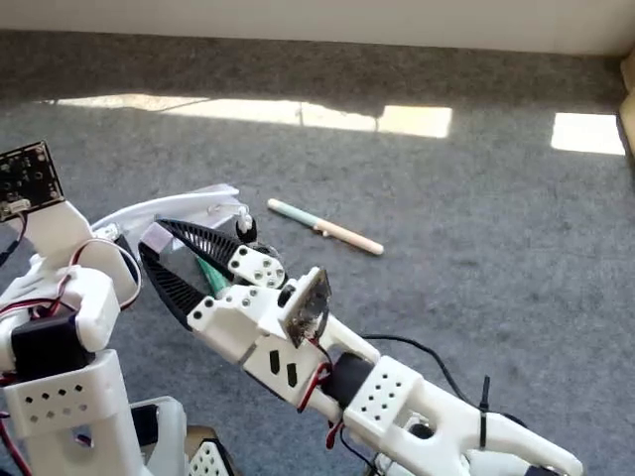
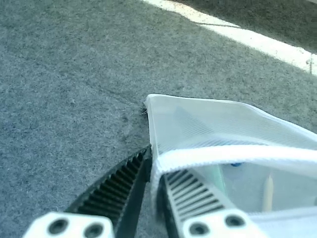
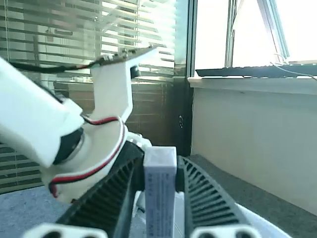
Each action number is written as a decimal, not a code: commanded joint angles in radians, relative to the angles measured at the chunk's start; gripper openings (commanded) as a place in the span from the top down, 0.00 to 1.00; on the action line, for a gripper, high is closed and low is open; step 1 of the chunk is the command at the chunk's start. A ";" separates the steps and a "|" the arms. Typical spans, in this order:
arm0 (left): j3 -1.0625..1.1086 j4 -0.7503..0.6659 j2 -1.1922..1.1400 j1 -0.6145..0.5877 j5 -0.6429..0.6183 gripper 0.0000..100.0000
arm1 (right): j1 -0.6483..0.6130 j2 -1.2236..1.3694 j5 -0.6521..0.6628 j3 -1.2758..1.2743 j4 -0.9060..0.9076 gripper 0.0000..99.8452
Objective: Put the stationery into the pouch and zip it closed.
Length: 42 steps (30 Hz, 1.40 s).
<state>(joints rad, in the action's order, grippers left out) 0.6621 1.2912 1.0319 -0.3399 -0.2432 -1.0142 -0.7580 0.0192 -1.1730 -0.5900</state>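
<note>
Eraser (image 3: 159,196), pinched in my right claw (image 1: 152,240) at the open mouth of the pouch (image 2: 213,121), whose rim my left claw (image 2: 151,166) grips tight; pen (image 1: 324,227) on carpet (image 1: 476,258) near the pouch, long axis slanting away from it, nearer my right arm.

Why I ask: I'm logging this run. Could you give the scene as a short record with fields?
surface: grey carpet
pouch: white mesh, open; green item and beige stick inside
left gripper: shut on the pouch's rim
right gripper: shut on a pale block, over the pouch
loose: green-and-beige pen on the carpet, apart from the pouch
</note>
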 commanded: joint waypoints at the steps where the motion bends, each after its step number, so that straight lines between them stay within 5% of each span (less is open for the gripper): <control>1: -0.004 -0.021 -0.010 0.019 -0.009 0.99 | 0.061 0.050 0.009 0.012 -0.111 0.93; 42: 0.001 -0.017 -0.004 0.018 -0.008 0.99 | 0.053 0.280 -0.097 0.105 -0.229 0.93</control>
<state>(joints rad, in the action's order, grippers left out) 0.6621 1.2896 1.0288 -0.3383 -0.2432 -0.9344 -0.4649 -0.0698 -1.1239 -0.7986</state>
